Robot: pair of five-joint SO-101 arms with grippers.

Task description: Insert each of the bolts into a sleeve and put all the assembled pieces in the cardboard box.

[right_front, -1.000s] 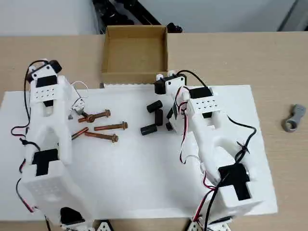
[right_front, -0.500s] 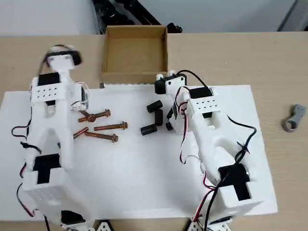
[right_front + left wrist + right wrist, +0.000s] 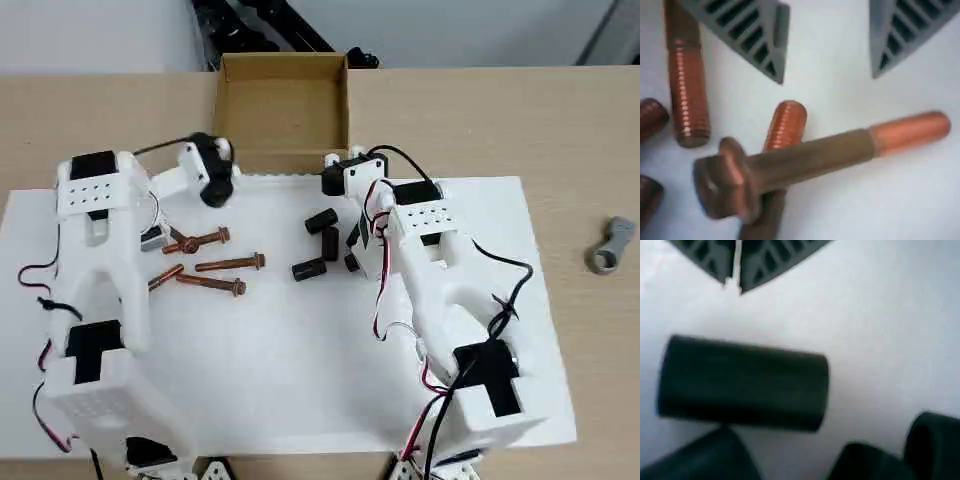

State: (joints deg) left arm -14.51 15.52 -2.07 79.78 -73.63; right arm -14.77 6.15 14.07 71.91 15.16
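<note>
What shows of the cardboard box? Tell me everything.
The cardboard box is plain brown, roughly square and open-topped, with low upright walls, and it is empty. It sits flat on the wooden table, its near wall at the far edge of the white sheet.

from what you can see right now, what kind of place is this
Probably a robotics lab or hobby workbench: two small robot arms sit at a wooden table, with copper bolts, black sleeves and a cardboard box.
</note>
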